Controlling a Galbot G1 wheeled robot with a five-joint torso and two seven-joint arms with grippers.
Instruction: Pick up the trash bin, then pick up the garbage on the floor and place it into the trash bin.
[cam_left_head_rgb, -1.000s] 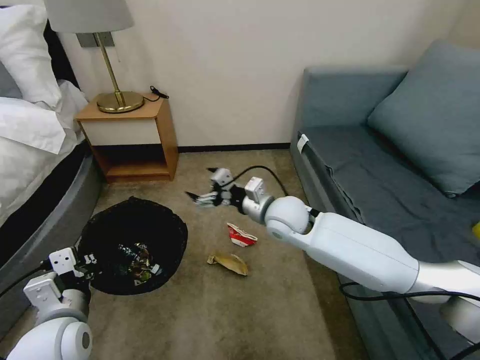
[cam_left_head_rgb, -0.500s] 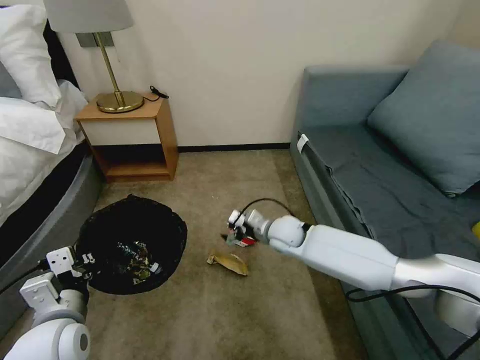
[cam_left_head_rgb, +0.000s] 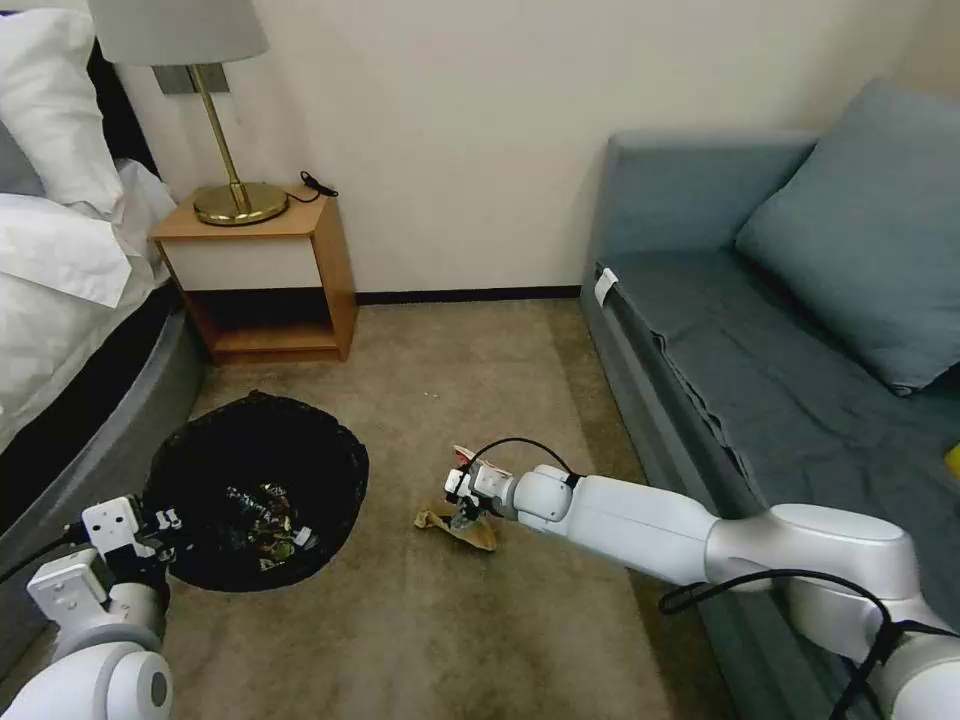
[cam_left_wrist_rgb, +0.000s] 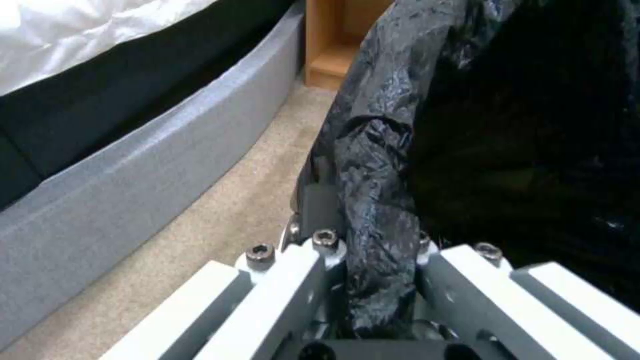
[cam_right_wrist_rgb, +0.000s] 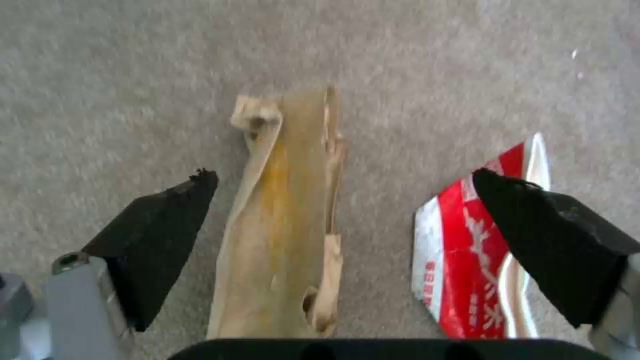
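Note:
The trash bin (cam_left_head_rgb: 258, 490), lined with a crinkly black bag (cam_left_wrist_rgb: 380, 165), stands at the left on the carpet with wrappers inside. My left gripper (cam_left_head_rgb: 160, 525) is shut on its bagged rim (cam_left_wrist_rgb: 377, 280). Garbage lies to its right: a crumpled brown paper (cam_left_head_rgb: 478, 531) (cam_right_wrist_rgb: 287, 220) and a crushed red-and-white carton (cam_left_head_rgb: 463, 458) (cam_right_wrist_rgb: 467, 250). My right gripper (cam_left_head_rgb: 462, 505) (cam_right_wrist_rgb: 343, 200) hangs low over the floor, open. Its black fingertips (cam_right_wrist_rgb: 167, 210) straddle the brown paper, and the other tip overlaps the carton.
A grey sofa (cam_left_head_rgb: 760, 330) runs along the right. The bed (cam_left_head_rgb: 70, 300) with its grey frame (cam_left_wrist_rgb: 133, 165) lines the left. A wooden nightstand (cam_left_head_rgb: 270, 270) with a brass lamp (cam_left_head_rgb: 235, 190) stands against the back wall. Open carpet lies in front.
My right arm has swung down and toward me, from above the carton to just over the brown paper. The left gripper and bin have shifted slightly left.

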